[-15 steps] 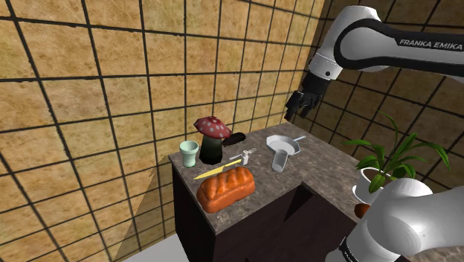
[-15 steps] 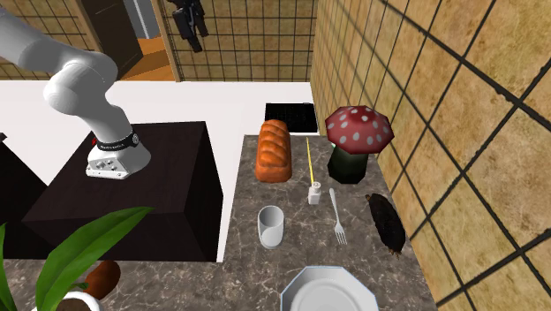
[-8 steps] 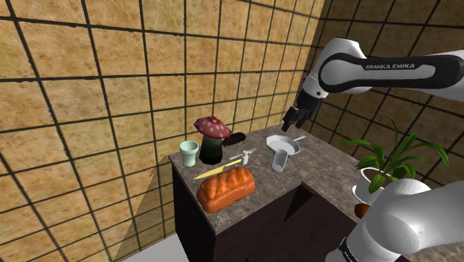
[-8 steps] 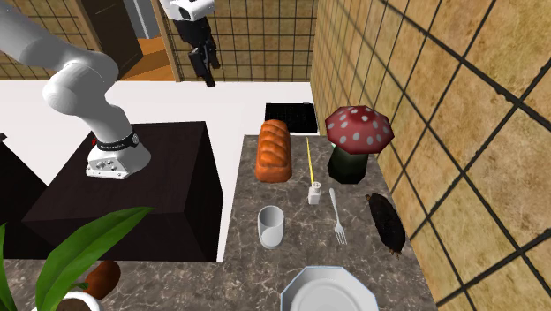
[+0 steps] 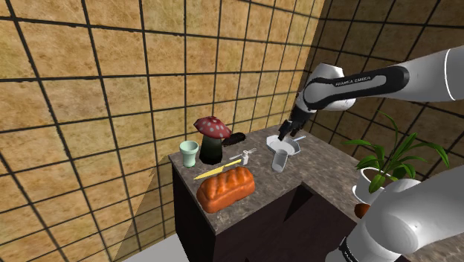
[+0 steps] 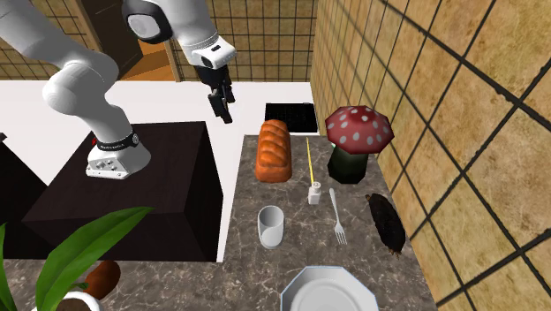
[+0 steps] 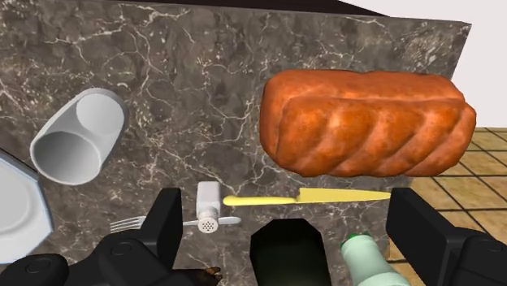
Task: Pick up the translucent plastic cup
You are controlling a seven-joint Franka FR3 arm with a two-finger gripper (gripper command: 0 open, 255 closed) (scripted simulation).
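Hovering above counter level, the gripper (image 6: 225, 104) has its fingers spread wide, with nothing between them.

- Cup (image 6: 271, 226): grey-white, upright, near the counter (image 6: 256, 274) edge that faces the stand. Bare marble lies all round it.
- Plate (image 6: 328, 290): white, just past the cup along that edge.
- Bread loaf (image 6: 273, 150): on the cup's other side, well apart from it.
- Shaker (image 6: 313, 193), fork (image 6: 338, 216) and yellow knife (image 6: 310, 159): mid-counter, toward the wall.
- Mushroom figure (image 6: 358, 141): beside the tiled wall.
- Green cup (image 5: 189, 152): at the far corner.
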